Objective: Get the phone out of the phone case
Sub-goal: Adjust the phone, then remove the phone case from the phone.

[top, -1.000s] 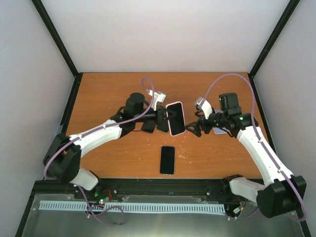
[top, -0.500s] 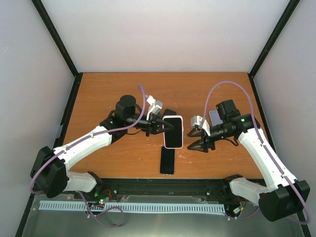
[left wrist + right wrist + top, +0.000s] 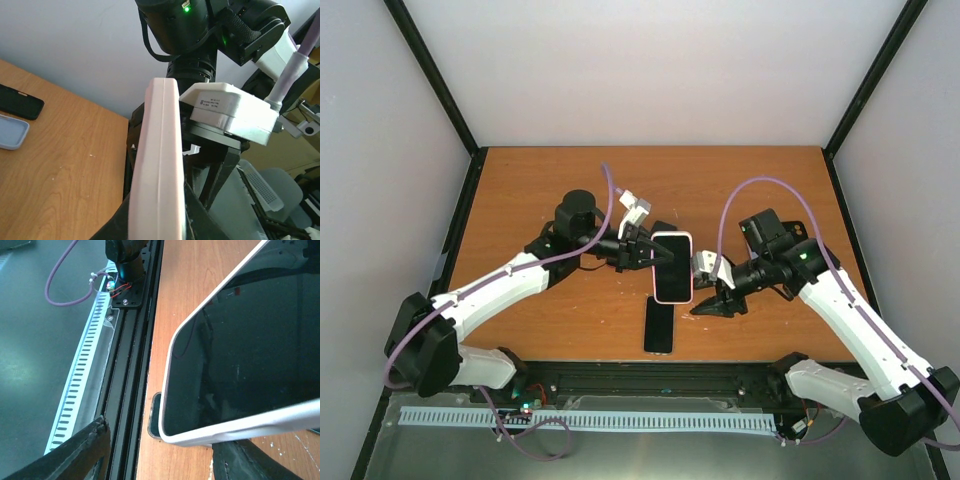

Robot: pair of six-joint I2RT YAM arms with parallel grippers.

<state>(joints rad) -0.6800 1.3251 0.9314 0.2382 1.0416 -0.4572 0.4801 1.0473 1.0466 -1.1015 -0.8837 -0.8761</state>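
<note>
A phone with a black screen sits in a pale pink case [image 3: 672,267]. My left gripper [image 3: 653,255] is shut on the case's left side and holds it above the table. The left wrist view shows the case edge-on [image 3: 157,165] between my dark fingers [image 3: 202,220]. My right gripper [image 3: 713,297] is open beside the case's right edge. In the right wrist view only a corner of the cased phone reaches between my spread fingers [image 3: 80,452], with the rim close to the right one.
A second black phone [image 3: 660,324] lies flat on the wooden table [image 3: 540,190] just below the held one, near the front rail [image 3: 650,375]. It also shows in the right wrist view [image 3: 155,415]. A light blue case [image 3: 12,132] and a black case [image 3: 20,102] lie on the table.
My left arm has drawn back and raised the cased phone slightly toward the front. My right gripper has swung left and down to the phone's right edge, jaws spread.
</note>
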